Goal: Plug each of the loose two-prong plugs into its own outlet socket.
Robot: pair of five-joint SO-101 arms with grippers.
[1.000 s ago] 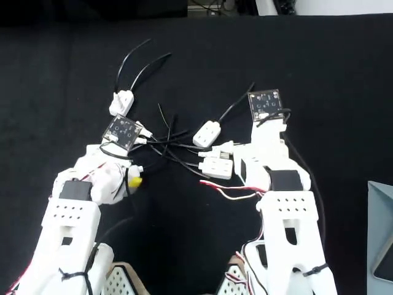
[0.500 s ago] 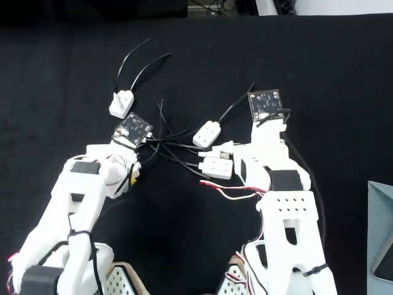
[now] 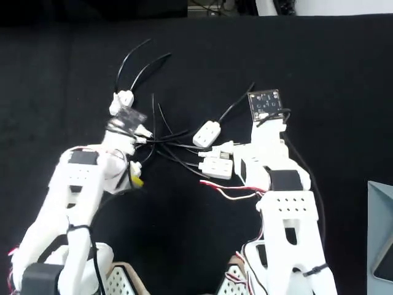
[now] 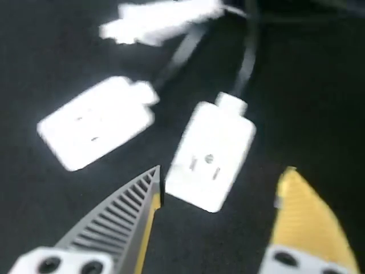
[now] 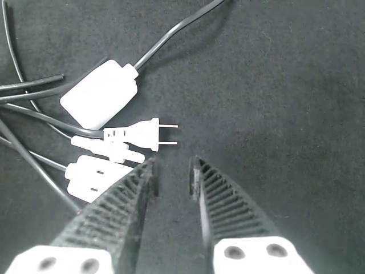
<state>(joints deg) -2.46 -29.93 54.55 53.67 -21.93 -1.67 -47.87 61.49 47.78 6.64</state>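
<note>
In the left wrist view my left gripper (image 4: 221, 174) is open, its yellow-faced fingers (image 4: 299, 211) on either side of the near end of a white outlet socket (image 4: 211, 154). A second socket (image 4: 94, 128) lies beside it, with a blurred white plug (image 4: 159, 23) beyond. From above, the left arm's wrist (image 3: 126, 120) hangs by a back-left socket (image 3: 121, 101). My right gripper (image 5: 173, 165) is open by a narrow gap with nothing in it, just short of a two-prong plug (image 5: 145, 134). Another plug (image 5: 111, 149) and two sockets (image 5: 100, 94) (image 5: 94, 177) lie alongside.
Black cords (image 3: 166, 144) tangle across the black table between the arms. A socket (image 3: 207, 133) and another socket (image 3: 216, 167) lie left of the right arm (image 3: 265, 147). A grey object (image 3: 382, 227) sits at the right edge.
The left arm's wrist has swung toward the back, closer to the back-left socket. The right arm and the plugs beside it have not moved.
</note>
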